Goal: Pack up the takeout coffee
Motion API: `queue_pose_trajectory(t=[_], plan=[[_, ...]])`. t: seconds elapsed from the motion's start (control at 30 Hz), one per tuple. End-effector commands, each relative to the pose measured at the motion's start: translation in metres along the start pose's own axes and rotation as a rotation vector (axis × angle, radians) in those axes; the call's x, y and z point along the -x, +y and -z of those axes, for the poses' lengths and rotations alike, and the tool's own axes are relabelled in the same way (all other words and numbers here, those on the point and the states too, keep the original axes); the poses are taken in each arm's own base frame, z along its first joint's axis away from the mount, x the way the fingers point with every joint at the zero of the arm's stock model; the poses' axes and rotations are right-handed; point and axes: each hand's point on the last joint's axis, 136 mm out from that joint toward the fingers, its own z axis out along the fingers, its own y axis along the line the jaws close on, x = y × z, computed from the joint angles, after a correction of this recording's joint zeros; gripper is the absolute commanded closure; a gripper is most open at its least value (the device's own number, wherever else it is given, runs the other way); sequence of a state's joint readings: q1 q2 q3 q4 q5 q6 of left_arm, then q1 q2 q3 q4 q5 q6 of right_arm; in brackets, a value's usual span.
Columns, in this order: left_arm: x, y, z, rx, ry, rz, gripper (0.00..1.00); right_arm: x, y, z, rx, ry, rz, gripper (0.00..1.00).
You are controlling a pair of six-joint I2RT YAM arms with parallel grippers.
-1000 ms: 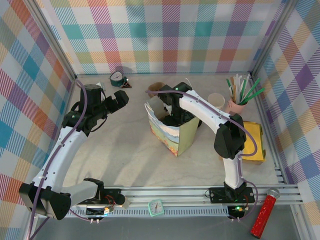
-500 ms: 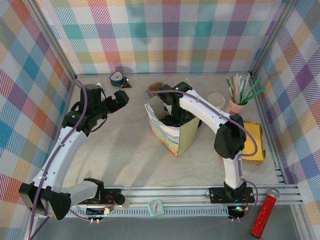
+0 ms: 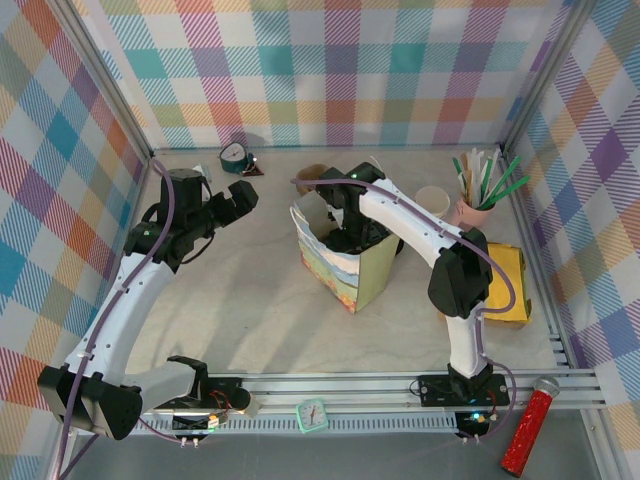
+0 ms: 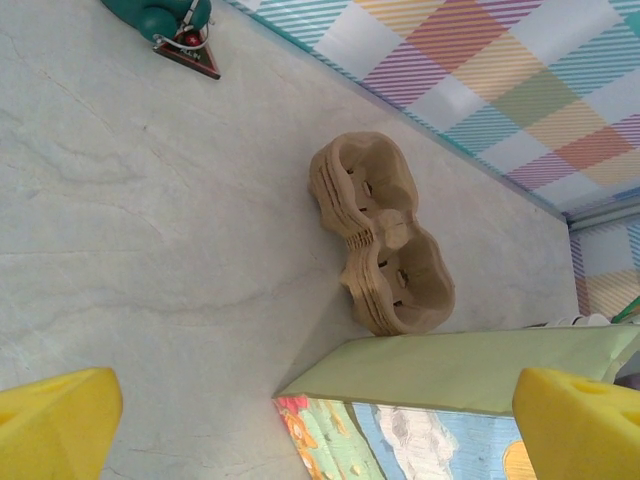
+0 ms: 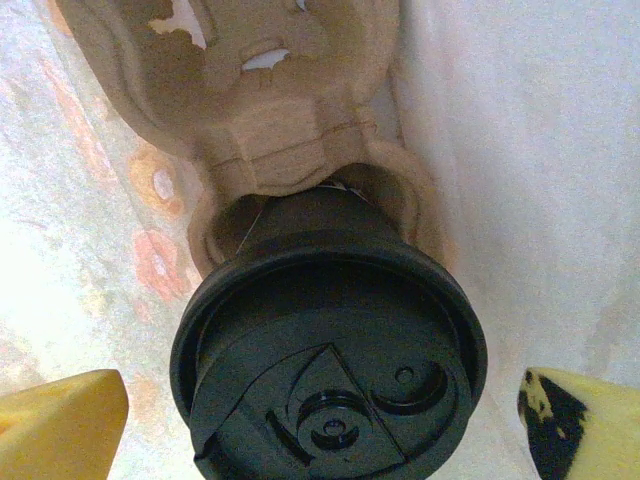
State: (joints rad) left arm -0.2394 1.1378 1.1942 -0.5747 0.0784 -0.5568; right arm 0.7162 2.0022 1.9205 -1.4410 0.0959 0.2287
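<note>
The takeout coffee (image 5: 330, 370), a cup under a round black lid, sits in a brown pulp carrier (image 5: 280, 120) inside the paper bag (image 3: 345, 270). My right gripper (image 5: 320, 430) reaches down into the bag (image 5: 520, 150) and stands open right above the lid, one yellow finger (image 5: 60, 420) off each side and clear of it. In the top view the right gripper (image 3: 350, 238) is at the bag's mouth. My left gripper (image 3: 235, 203) hangs open over the table left of the bag, holding nothing. In its wrist view the left gripper (image 4: 320, 430) looks onto the bag's green side (image 4: 450, 370).
A stack of pulp carriers (image 4: 385, 240) lies on the table behind the bag. A green clock (image 3: 237, 156) sits at the back left. A lidless paper cup (image 3: 432, 200), a pink cup of sticks (image 3: 475, 205) and a yellow box (image 3: 505, 283) stand on the right.
</note>
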Motion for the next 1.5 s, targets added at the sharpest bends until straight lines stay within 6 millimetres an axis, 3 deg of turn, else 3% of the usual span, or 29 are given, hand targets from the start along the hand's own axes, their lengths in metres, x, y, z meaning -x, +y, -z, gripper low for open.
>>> queue_pose_trajectory(t=[0.0,1.47], plan=[[0.009,-0.008,0.007,-0.03,-0.022,0.003,0.0,-0.003,-0.001,0.007,0.007,0.01,-0.025,0.0],[0.006,-0.007,0.007,-0.035,-0.017,0.01,0.0,-0.008,0.008,0.036,0.02,-0.035,-0.033,0.02]])
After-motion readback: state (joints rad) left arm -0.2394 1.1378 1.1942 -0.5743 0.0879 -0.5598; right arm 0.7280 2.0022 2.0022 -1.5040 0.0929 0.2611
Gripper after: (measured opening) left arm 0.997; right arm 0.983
